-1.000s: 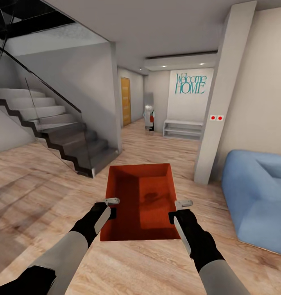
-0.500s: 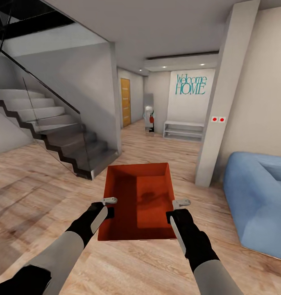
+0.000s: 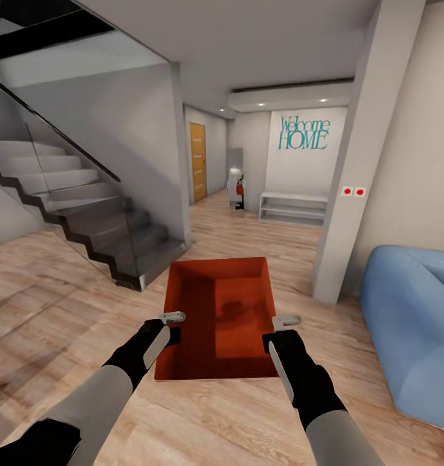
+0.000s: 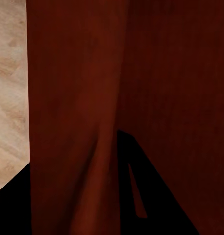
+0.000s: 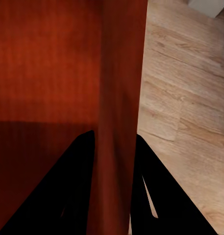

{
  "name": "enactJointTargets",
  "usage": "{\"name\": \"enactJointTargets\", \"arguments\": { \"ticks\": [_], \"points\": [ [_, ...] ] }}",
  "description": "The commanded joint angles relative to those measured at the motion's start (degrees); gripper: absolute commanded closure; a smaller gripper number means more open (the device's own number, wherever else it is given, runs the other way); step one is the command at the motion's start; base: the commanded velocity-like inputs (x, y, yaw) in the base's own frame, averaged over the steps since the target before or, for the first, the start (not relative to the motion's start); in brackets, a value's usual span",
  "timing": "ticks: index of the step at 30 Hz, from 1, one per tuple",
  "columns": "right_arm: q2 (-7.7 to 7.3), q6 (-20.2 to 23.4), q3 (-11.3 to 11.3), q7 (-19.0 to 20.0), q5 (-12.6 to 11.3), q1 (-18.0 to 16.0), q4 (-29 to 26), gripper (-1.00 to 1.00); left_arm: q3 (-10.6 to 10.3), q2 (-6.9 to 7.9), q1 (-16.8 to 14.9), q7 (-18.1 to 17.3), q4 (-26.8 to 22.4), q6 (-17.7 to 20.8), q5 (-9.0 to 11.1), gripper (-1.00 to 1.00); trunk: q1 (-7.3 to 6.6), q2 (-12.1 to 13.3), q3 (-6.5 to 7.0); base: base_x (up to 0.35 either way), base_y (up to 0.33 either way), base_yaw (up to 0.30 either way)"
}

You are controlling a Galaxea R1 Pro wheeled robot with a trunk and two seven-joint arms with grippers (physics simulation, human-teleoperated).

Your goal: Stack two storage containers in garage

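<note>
Head view: one orange-red bin [image 3: 217, 317] is held between the grippers above the plank floor [image 3: 66, 304], the left gripper [image 3: 172, 327] clamped on its left wall, the right gripper [image 3: 283, 330] on its right wall. Stairs [image 3: 86, 207] lie ahead-left, a sofa [image 3: 413, 310] to the right.

Left wrist view: the bin wall [image 4: 77, 117] is seen between dark fingers [image 4: 156, 196].

Right wrist view: the wall [image 5: 119, 98] is pinched by both fingers [image 5: 67, 191].

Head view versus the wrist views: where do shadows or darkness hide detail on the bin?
Head view: unevenly lit, the left side in dark shadow; a soft shadow blotch on the storage container's floor. Left wrist view: the container wall is dim and its lower part stays dim red between the black fingers. Right wrist view: black fingers straddle the wall.
</note>
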Motion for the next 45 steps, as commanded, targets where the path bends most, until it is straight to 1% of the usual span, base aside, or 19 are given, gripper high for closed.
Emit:
{"name": "enactJointTargets", "arguments": {
  "ticks": [1,5,6,21,41,45],
  "points": [
    [0.05,0.01,0.33,0.15,-0.33,0.05,0.05,1.0,0.33,-0.33,-0.04,-0.18,-0.33,-0.1,-0.33,1.0,0.0,0.0,0.0,0.339,0.0,0.0],
    [0.05,0.01,0.33,0.15,-0.33,0.05,0.05,1.0,0.33,-0.33,-0.04,-0.18,-0.33,-0.1,-0.33,1.0,0.0,0.0,0.0,0.339,0.0,0.0],
    [0.05,0.01,2.82,0.15,-4.64,0.05,0.05,1.0,3.49,-2.46,-0.04,-0.18,-0.85,-0.1,-5.43,1.0,0.0,0.0,0.0,0.339,0.0,0.0],
    [0.05,-0.06,2.82,0.06,-4.59,0.05,0.05,1.0,3.49,-2.46,-0.04,-0.18,-0.79,-0.1,-5.43,1.0,0.0,0.0,0.0,0.339,0.0,-0.021],
    [0.05,-0.07,2.82,0.06,-4.57,0.05,0.05,1.0,3.49,-2.46,-0.04,-0.18,-0.67,-0.1,-5.43,1.0,0.0,0.0,0.0,0.339,0.0,-0.272],
    [0.05,-0.07,2.82,0.06,-4.61,0.05,0.04,1.0,3.49,-2.46,-0.04,-0.18,-0.67,-0.1,-5.43,1.0,0.0,0.0,0.0,0.339,0.0,-0.158]
  ]
}}
